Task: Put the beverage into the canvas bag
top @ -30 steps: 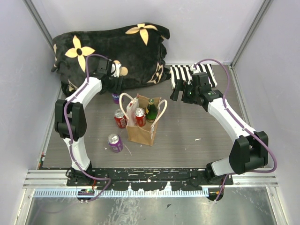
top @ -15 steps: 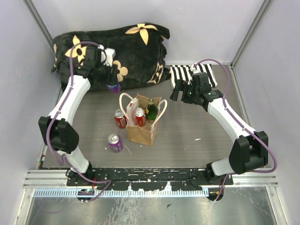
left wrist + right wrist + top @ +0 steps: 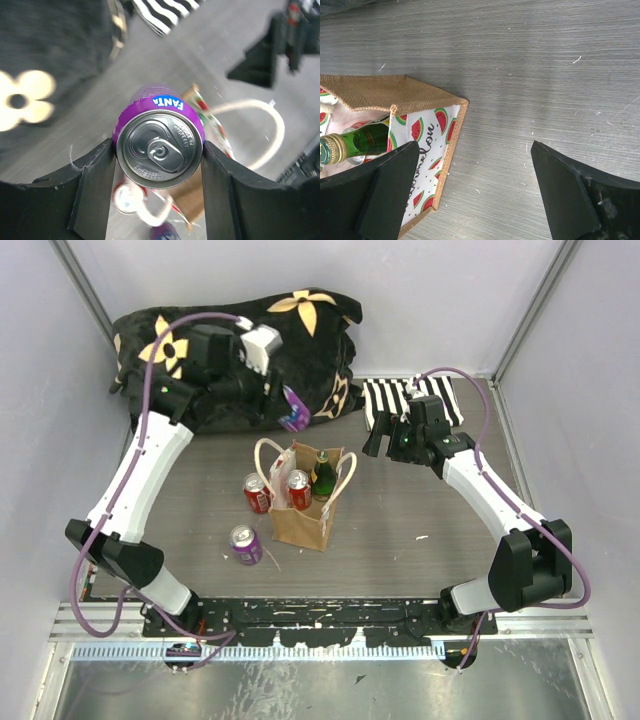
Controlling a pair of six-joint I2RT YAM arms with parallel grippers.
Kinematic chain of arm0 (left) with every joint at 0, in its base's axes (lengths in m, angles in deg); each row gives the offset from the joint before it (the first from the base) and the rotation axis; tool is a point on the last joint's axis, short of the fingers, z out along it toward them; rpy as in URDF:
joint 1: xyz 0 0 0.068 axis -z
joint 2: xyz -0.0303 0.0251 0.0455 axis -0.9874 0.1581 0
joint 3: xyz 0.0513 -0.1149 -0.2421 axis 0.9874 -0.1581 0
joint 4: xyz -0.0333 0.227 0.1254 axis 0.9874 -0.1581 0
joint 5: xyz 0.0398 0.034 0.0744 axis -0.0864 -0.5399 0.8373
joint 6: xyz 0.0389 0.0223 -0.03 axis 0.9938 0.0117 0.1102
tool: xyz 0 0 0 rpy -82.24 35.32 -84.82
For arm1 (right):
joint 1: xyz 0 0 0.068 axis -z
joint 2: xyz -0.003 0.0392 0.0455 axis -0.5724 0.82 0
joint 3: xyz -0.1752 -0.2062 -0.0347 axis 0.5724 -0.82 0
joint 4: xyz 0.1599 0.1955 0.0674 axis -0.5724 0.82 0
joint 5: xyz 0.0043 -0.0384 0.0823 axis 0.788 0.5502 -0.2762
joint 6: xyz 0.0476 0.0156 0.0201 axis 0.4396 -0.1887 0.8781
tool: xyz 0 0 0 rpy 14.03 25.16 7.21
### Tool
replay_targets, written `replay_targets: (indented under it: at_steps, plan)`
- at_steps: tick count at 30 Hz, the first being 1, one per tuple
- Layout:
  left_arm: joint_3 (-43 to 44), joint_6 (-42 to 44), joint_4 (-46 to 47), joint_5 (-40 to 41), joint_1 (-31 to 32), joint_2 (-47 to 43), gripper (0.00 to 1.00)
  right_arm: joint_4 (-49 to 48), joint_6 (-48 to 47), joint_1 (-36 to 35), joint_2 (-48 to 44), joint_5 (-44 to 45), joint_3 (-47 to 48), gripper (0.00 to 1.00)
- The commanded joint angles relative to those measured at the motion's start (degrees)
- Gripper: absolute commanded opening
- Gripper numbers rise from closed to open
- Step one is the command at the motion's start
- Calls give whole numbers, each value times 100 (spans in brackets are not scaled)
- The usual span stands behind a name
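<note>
Soda held aloft, bag open below

At the lower left of the top view, a loose purple can (image 3: 245,543) sits on the table (image 3: 420,550), its silver top facing the camera. Just above and right of it stands the canvas bag (image 3: 300,523), upright near the middle of the frame with its mouth open and its cream handles (image 3: 345,475) arching to either side. A red can (image 3: 257,493) stands on the table just beside the bag's left wall. Inside the bag are a second red can (image 3: 298,488) and a green bottle (image 3: 322,475). The right wrist view shows the bottle leaning against a lining printed with watermelons.

Right of the bag and apart from it, the right fingers (image 3: 385,437) hang spread wide with nothing between them. Bare table shows in the gap in the wrist view.

Above and left of the bag, the left fingers (image 3: 284,406) are closed on a purple Fanta can (image 3: 160,145), pressing its sides, with the pull-tab end toward the wrist camera. The can is off the table and outside the bag, held before the blanket's front edge.

At the upper right lies a striped cloth (image 3: 385,400). A black flowered blanket (image 3: 300,335) is heaped across the upper left.
</note>
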Motion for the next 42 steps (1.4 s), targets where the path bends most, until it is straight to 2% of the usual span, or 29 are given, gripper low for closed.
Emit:
replay_targets:
  at_steps: [1, 15, 33, 42]
  plan:
    - [-474, 86, -49, -364, 501, -533, 0, -182, 11, 24, -210, -35, 46, 100]
    - [-2087, 108, 89, -244, 1547, -1045, 0, -186, 23, 23, -279, -63, -30, 100]
    - [-3167, 215, 1228, 168, 1914, -403, 0, -93, -32, 17, -308, -36, 4, 100]
    - [-3408, 334, 1692, 358, 1948, 49, 0, -98, -52, 24, -242, -67, -20, 100]
